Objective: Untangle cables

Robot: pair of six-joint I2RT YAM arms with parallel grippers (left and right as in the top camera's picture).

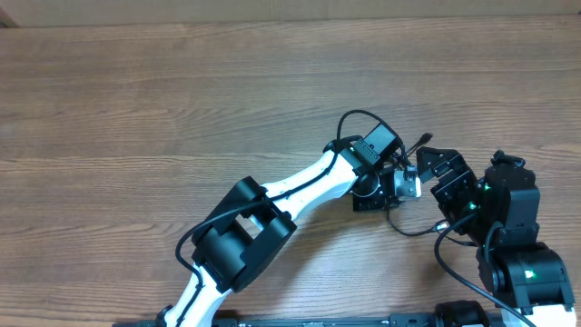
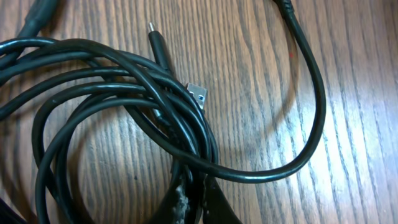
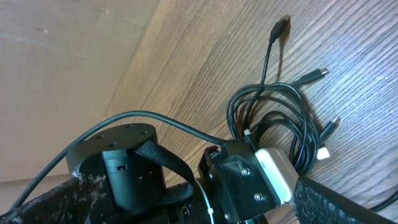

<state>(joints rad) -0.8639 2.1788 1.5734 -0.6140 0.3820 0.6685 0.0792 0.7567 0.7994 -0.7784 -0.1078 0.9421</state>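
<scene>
Your left arm is reaching from 7 o'clock across the table, and its jaws are shut at the cables, holding nothing; in the left wrist view, the two fingertips are meeting at 6 o'clock right where the strands cross. The bundle is lying flat on the wood at about 3 o'clock from the table's middle, tucked under that left wrist. It is reading as one coil of overlapping loops. A silver flat plug is poking out from under the strands at its edge, a slim plug is pointing toward 12 o'clock, and one loose loop is swinging out toward 3 o'clock. Further right, your right arm is hovering just beside the bundle with its jaws spread wide and holding nothing. By my reading you are barely starting: nothing is gripped, and no cord is lying apart from the others, so all the separating is waiting for you.
</scene>
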